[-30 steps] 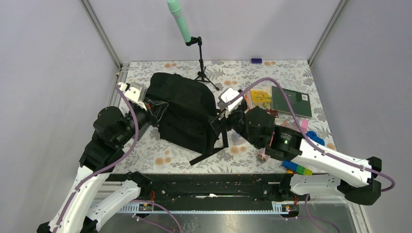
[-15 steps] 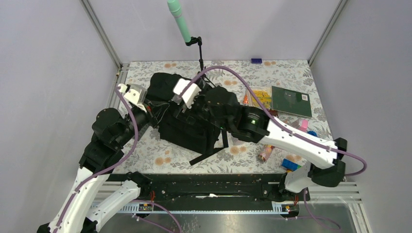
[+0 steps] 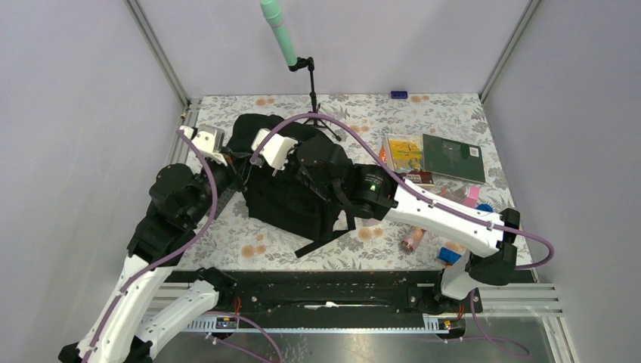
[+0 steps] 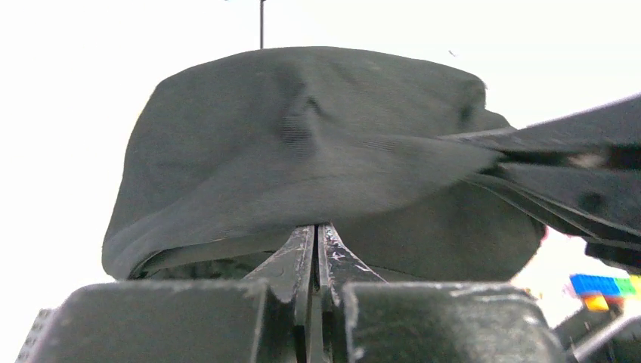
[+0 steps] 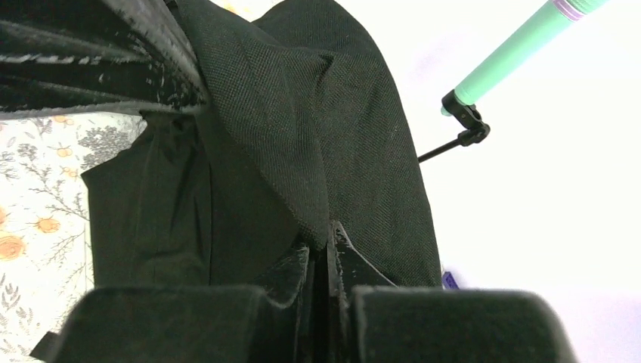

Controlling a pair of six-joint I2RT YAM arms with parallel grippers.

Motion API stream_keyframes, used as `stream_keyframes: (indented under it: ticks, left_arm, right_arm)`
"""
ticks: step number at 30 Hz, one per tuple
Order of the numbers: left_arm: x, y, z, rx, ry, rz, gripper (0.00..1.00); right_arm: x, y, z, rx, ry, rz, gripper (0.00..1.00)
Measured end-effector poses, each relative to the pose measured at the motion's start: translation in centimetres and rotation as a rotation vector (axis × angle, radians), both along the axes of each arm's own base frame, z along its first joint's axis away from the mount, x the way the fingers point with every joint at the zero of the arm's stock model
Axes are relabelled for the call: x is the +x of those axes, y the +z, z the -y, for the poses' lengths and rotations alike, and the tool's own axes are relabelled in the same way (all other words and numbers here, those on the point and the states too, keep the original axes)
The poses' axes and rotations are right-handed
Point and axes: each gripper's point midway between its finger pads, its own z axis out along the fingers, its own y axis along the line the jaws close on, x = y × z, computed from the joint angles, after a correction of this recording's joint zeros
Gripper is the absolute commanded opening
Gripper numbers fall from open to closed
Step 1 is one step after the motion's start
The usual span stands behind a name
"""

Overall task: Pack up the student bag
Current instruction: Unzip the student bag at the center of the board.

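The large soft black fabric backpack (image 3: 291, 193) lies slumped on the flowered tablecloth, on the near side of the small black tripod stand with a mint-green pole (image 3: 312, 94). Its far end almost touches the tripod's feet. Its long axis runs from there back towards the arm bases, leaning a little to the tripod's left.

Both arms meet on the part of the backpack nearest the tripod. The left gripper (image 4: 316, 231) sits at the backpack's outer edge, to the left of the tripod. Its two fingers are pressed flat together with no gap, and a fold of black cloth drapes over their tips. We judge that it is pinching that fold.

The right gripper (image 5: 326, 236) reaches across the backpack's top, closer to the tripod than the left one. Its fingers are likewise closed tight, with a ridge of woven fabric running down into the tips. We take it to be holding the cloth too.

So the two pinches sit near each other along one seam of fabric, left of and nearer than the tripod. If they mean to spread the mouth, the pull should run across the long axis.

The dark green flat book (image 3: 453, 157) and the yellow packet (image 3: 404, 153) wait to the right of the tripod, on the right arm's side.
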Motion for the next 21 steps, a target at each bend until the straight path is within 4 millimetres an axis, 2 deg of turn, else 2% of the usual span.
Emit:
stream_keyframes:
  ticks: [5,11,15,21]
  left_arm:
    - [2.3,-1.1,-2.0,-0.042,0.179,-0.071,0.0]
    - [3.6,-2.1,-5.0,-0.123,0.348,-0.114,0.0]
    - [4.1,-3.4,-7.2,-0.162,0.451,-0.141,0.0]
    - [4.8,-6.8,-9.4,-0.22,0.559,-0.206,0.0]
  right_arm:
    - [0.7,0.0,0.5,-0.014,-0.042,0.039,0.0]
    - [1.2,0.0,0.9,-0.008,-0.079,0.069,0.0]
    - [1.0,0.3,1.5,-0.001,-0.082,0.071,0.0]
    - [1.0,0.6,2.1,0.025,-0.091,0.056,0.0]
